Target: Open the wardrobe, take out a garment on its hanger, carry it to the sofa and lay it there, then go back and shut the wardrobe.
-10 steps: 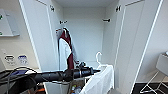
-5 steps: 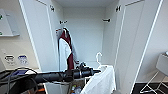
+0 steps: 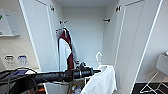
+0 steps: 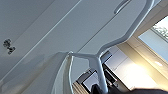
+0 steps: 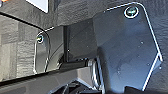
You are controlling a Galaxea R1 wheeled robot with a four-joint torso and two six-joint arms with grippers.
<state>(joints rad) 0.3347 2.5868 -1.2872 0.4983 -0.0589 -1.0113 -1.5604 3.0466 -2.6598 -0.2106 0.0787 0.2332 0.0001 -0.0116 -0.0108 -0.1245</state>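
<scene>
The tall white wardrobe [image 3: 130, 45] stands open. In front of it, the left gripper [image 3: 98, 71] grasps a thin white hanger [image 3: 99, 58] carrying a white T-shirt [image 3: 101, 81]. Right gripper's open and empty.

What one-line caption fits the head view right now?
Left arm holds the white T-shirt on its hanger before the open wardrobe; maroon jacket hangs inside.

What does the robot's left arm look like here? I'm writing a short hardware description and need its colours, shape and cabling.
In the head view the left arm is a slim black tube built from rounded cylindrical segments, with a wider glossy collar where sections join. Dark cables loop around its base, beside a small blue-purple patch. No lettering can be read on it.
</scene>
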